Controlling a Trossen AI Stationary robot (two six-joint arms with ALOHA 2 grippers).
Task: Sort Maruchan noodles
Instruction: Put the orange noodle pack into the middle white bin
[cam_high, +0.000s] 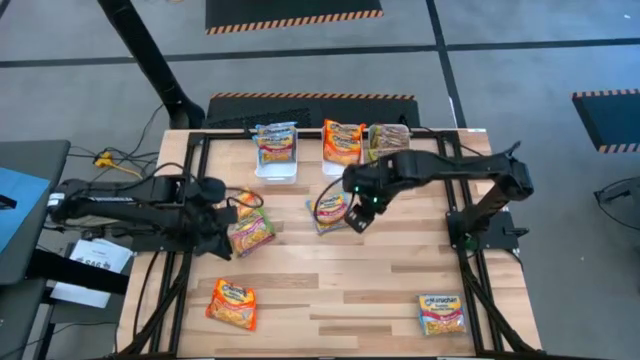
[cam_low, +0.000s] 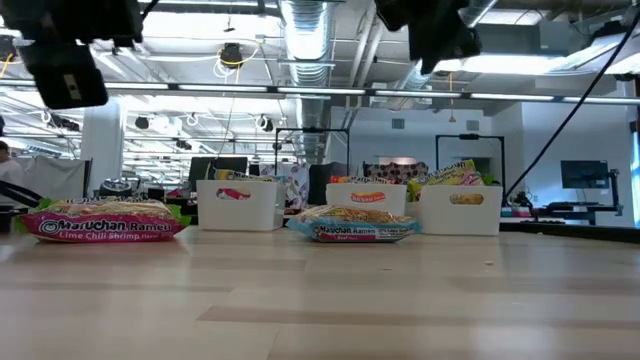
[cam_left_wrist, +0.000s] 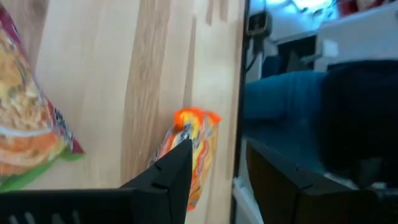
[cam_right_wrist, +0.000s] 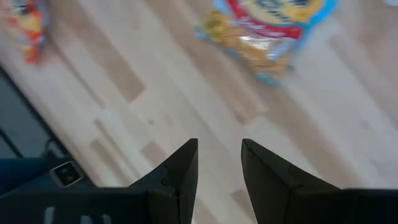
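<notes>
The wooden table (cam_high: 330, 290) carries several Maruchan noodle packets and three white bins at its far edge. The left bin (cam_high: 276, 165) holds a blue-edged packet (cam_high: 276, 140). The middle bin (cam_low: 367, 205) holds an orange packet (cam_high: 343, 140), and the right bin (cam_low: 460, 210) holds a darker packet (cam_high: 388, 138).

The left gripper (cam_high: 222, 243) is over the left part of the table, just beside a green-edged packet (cam_high: 252, 233). In the left wrist view its two fingers (cam_left_wrist: 171, 177) stand apart and nothing is between them, so the jaws are open and empty. A small orange packet (cam_high: 247, 203) lies near this arm, close to the green-edged one.

The right gripper (cam_high: 357, 217) is near the middle of the table, in front of the bins. Its fingers (cam_right_wrist: 180, 171) are apart with bare wood between them, so it is open and holds nothing. A blue-edged packet (cam_high: 329, 211) lies just beside it on the left; whether they touch, the pictures do not show.

Two more packets lie near the front edge of the table: an orange one (cam_high: 232, 304) at the left and a blue-red edged one (cam_high: 441, 314) at the right, well apart from each other and from both grippers. In the low view a packet with the words Lime Chili Shrimp (cam_low: 105, 222) lies flat at the left, and a blue-edged one (cam_low: 352, 226) lies flat before the middle bin.
</notes>
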